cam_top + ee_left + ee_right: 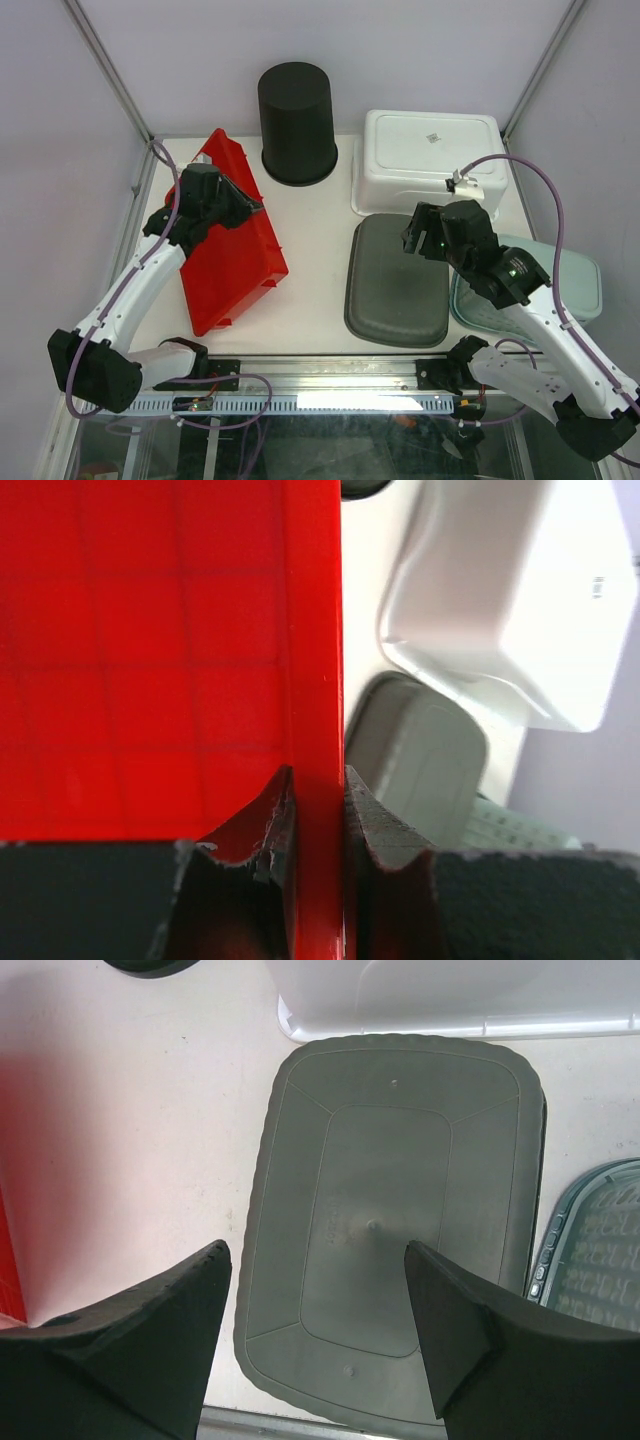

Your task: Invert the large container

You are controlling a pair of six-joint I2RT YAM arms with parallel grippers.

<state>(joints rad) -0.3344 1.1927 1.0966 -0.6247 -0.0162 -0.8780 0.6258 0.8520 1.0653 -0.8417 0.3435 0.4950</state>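
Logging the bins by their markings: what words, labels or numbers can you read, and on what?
No text is readable.
On the white container: a small dark mark on its base, too small to read.
On the teal container: raised lettering, too blurred to read.

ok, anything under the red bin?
Can't tell: the red bin covers that spot; only bare table shows beside it. Left gripper is clamped on its wall.
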